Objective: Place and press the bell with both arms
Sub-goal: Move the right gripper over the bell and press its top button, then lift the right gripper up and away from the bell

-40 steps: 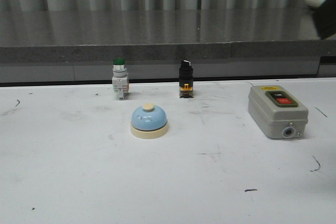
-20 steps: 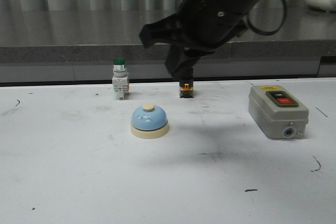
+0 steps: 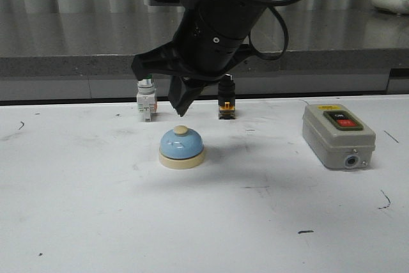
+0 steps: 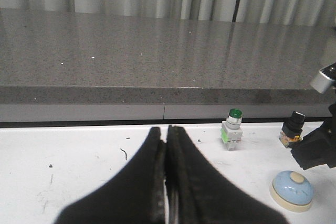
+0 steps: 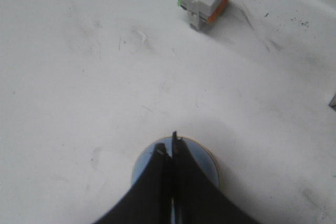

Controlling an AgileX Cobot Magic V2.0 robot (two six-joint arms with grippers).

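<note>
On table [image 3: 77,222]: one bell [image 3: 181,148]; right gripper [image 3: 181,110] closed above it.

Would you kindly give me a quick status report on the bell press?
Right gripper shut, poised just above the bell knob. Left gripper shut, off to the side. Bell upright on the table, nothing in the way.

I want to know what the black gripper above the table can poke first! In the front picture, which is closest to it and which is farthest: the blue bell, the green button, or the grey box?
From the right gripper:
1. Blue bell, just beneath its tip.
2. Green button, behind on the left.
3. Grey box, far off on the right.
</note>
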